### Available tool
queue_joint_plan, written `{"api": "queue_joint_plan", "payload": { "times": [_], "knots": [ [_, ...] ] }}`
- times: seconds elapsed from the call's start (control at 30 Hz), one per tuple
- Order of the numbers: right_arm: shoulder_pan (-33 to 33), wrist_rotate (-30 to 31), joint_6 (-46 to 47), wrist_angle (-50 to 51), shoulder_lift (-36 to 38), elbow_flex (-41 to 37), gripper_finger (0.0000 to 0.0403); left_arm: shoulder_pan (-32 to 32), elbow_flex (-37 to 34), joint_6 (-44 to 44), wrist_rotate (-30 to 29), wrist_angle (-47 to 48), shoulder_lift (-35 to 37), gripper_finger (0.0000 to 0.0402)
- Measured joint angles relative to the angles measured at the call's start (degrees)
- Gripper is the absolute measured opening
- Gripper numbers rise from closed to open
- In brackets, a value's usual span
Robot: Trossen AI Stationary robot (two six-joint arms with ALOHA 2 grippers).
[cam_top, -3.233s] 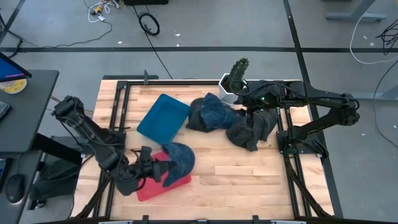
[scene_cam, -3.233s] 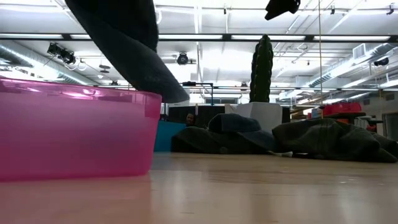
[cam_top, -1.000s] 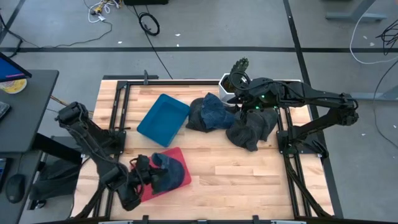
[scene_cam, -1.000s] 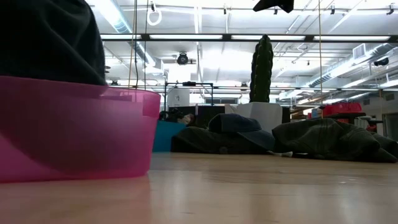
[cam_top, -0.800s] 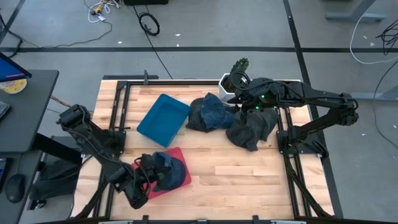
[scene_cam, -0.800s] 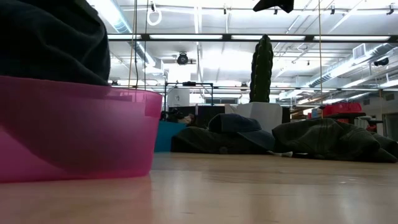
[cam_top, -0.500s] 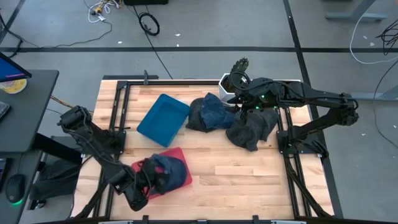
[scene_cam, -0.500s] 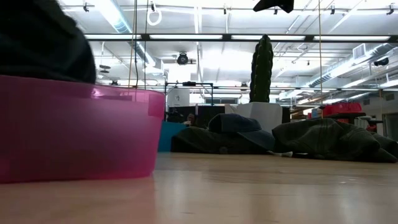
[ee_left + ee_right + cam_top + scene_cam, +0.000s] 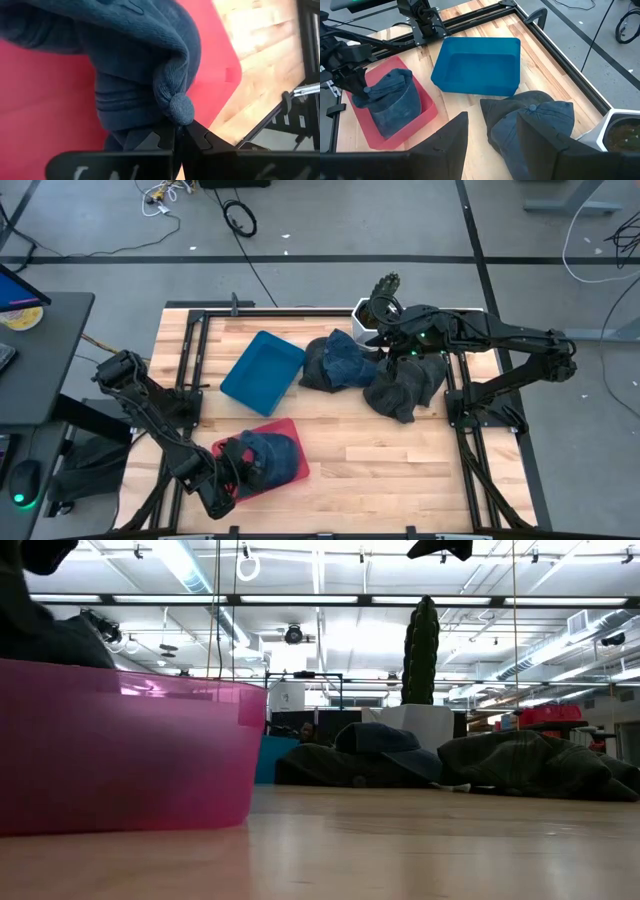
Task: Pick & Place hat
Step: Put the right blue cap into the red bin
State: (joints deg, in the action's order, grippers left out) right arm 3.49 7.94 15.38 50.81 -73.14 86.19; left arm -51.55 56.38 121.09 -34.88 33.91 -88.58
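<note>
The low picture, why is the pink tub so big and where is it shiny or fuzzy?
In the low view the pink tub sits closest to the camera, so it looks huge, with ceiling-light glare along its rim; in the left wrist view the left hand looks soft, too near.

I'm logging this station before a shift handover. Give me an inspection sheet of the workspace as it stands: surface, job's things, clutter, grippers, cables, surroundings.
Surface: wooden table in a black frame, bare at the front right.
Job's things: blue hat lies in the red bin; blue bin holds nothing; blue cap and dark hats pile wait at the back right.
Clutter: potted cactus at the back edge.
Grippers: left gripper shut on the hat's fabric over the red bin; right gripper open, hovering above the cap.
Cables: loose black cable and a white one on the floor.
Surroundings: grey floor, desk at the left.
</note>
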Motion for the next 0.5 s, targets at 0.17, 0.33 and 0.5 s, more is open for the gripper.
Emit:
{"api": "queue_joint_plan", "payload": {
  "times": [0.17, 0.33, 0.5],
  "knots": [
    [0.0, 0.0, 0.0, 0.0, 0.0, 0.0, 0.017, 0.0, 0.0, 3.1, 0.2, -0.1, 0.0, 0.0007],
    [0.0, 0.0, -1.1, 0.0, 0.0, 0.0, 0.017, 0.0, 0.0, 5.8, 1.4, -0.5, 0.0, 0.0007],
    [0.0, 0.0, -1.3, 0.0, 0.0, 0.0, 0.017, 0.1, 0.0, 8.3, 5.1, 0.6, 0.0, 0.0006]
  ]
}}
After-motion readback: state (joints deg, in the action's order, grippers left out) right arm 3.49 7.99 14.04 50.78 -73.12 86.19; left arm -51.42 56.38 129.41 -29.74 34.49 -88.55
